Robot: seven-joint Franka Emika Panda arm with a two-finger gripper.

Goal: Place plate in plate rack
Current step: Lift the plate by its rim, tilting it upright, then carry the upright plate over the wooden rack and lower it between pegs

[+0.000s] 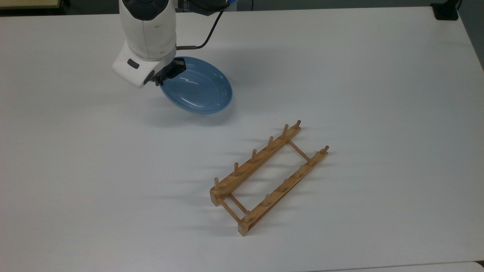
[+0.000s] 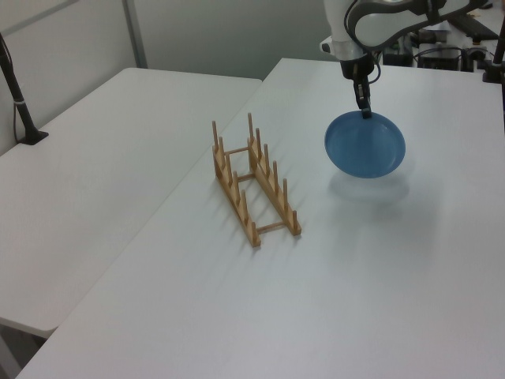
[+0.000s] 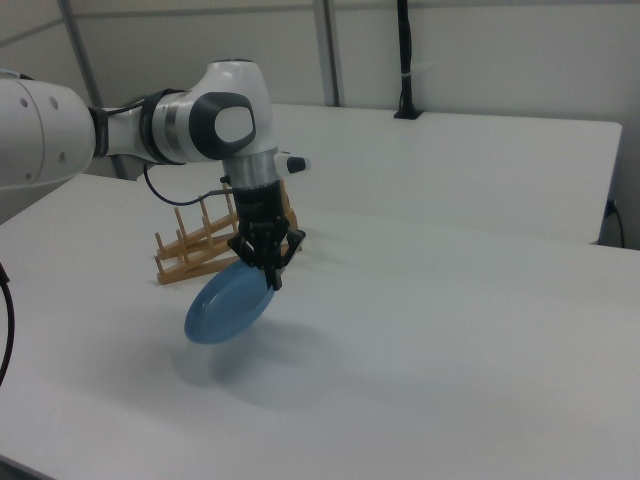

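The glossy light-blue plate [image 1: 197, 91] [image 2: 365, 145] [image 3: 226, 303] hangs tilted in the air above the white table, clear of its surface. My gripper [image 1: 167, 73] [image 2: 364, 110] [image 3: 272, 277] is shut on the plate's upper rim, with the plate dangling below the fingers. The wooden plate rack [image 1: 267, 176] [image 2: 254, 184] [image 3: 196, 245] lies on the table with nothing in it, apart from the plate: toward the top view's lower right, and to the left view's left of the plate.
The white table [image 1: 359, 94] has open room all round the rack. A second white table [image 2: 95, 166] adjoins it in the left view's left, with a black post [image 2: 17, 95] clamped to it. A black clamp [image 1: 446, 10] sits at the top view's far right corner.
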